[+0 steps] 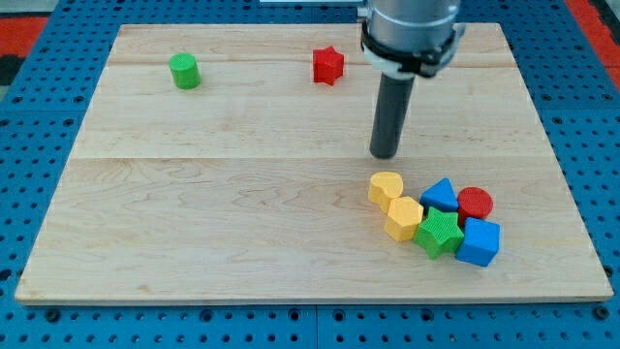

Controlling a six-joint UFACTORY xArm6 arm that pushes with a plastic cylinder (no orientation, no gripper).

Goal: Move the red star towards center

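The red star (328, 65) lies on the wooden board (223, 194) near the view's top, a little right of the middle. My tip (385, 154) rests on the board below and to the right of the star, well apart from it. The tip stands just above a cluster of blocks at the lower right.
A green cylinder (184, 71) sits at the upper left. The lower-right cluster holds a yellow heart (385, 188), a yellow hexagon (403, 217), a blue triangle (440, 194), a red cylinder (475, 203), a green star (439, 232) and a blue cube (479, 241).
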